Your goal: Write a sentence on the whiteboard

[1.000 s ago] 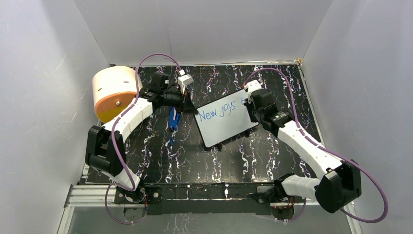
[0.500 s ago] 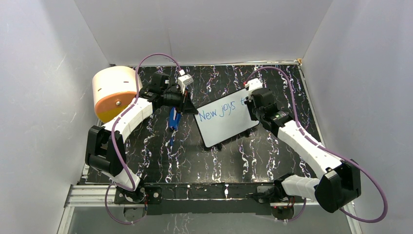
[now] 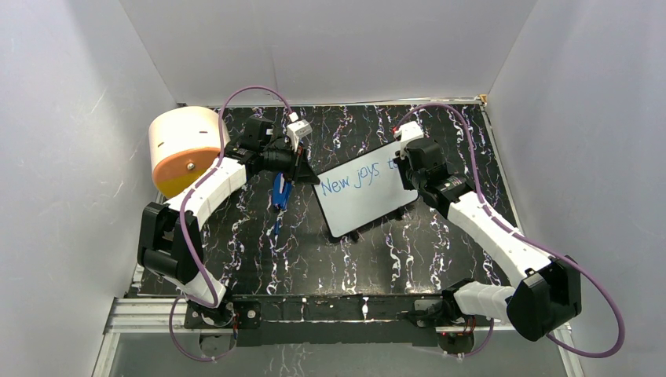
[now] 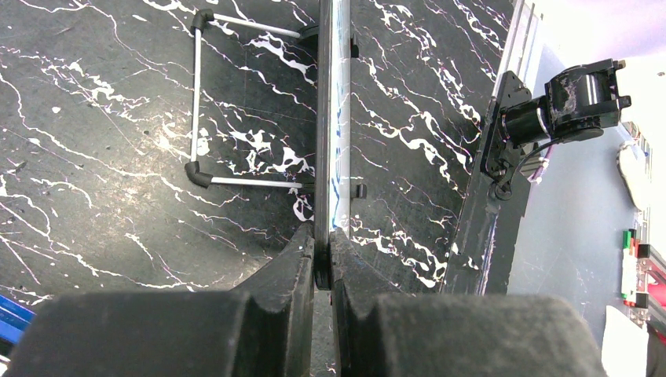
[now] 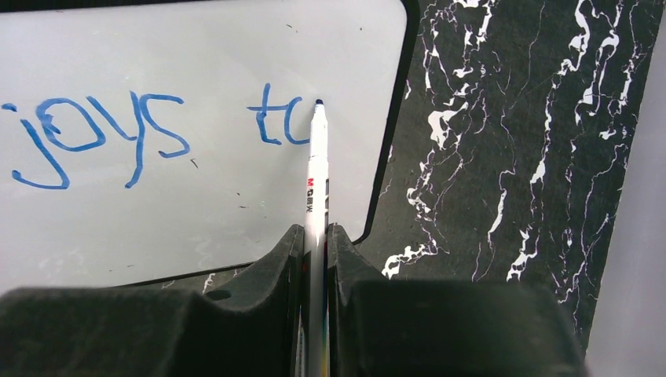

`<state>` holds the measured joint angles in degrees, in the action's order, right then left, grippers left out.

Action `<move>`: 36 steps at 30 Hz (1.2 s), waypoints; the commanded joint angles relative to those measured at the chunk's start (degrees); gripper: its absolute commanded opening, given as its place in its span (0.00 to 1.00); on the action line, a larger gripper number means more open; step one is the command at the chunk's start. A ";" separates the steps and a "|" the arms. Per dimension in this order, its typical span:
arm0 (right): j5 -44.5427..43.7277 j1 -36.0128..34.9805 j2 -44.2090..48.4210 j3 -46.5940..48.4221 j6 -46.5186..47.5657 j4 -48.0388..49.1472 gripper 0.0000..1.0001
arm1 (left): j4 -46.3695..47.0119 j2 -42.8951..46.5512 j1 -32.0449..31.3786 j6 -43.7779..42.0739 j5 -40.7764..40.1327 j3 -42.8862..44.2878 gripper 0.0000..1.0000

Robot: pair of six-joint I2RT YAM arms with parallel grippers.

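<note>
Now, right pincer (image 5: pixel 316 239) stretched forward, clamping marker (image 5: pixel 316 169) (tip on whiteboard (image 5: pixel 204 47)), left pincer (image 4: pixel 322 250) pinching its edge.

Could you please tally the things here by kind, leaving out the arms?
Whiteboard: 1
Marker: 1
Blue item on the table: 1
Orange drum: 1
Total: 4

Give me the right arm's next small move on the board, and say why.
Probably curl the marker tip up and to the left to close the last letter into an "o". The right tool grips the marker with its tip at the top of an open curve after "t", so the sentence is unfinished. The left tool clamps the whiteboard edge.
</note>
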<state>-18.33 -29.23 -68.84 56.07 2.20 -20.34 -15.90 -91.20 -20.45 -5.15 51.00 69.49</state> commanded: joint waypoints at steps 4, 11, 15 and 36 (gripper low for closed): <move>2.48 0.28 0.15 2.96 0.70 3.06 0.00 | -3.23 -0.74 -0.30 -2.76 -1.79 0.51 0.00; 3.15 0.31 0.49 2.81 0.70 2.16 0.00 | -3.25 -0.74 -0.30 -2.71 -2.05 0.54 0.00; 3.45 0.26 0.45 3.02 0.80 1.65 0.00 | -3.19 -0.69 -0.30 -2.76 -2.15 0.50 0.00; 4.88 0.23 5.54 1.43 -1.41 -1.60 0.00 | -3.28 -0.80 -0.32 -2.68 -3.99 0.38 0.00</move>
<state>-14.35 -29.21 -66.30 56.27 1.74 -21.50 -15.90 -91.20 -20.45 -5.15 50.76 69.49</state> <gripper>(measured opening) 0.215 0.069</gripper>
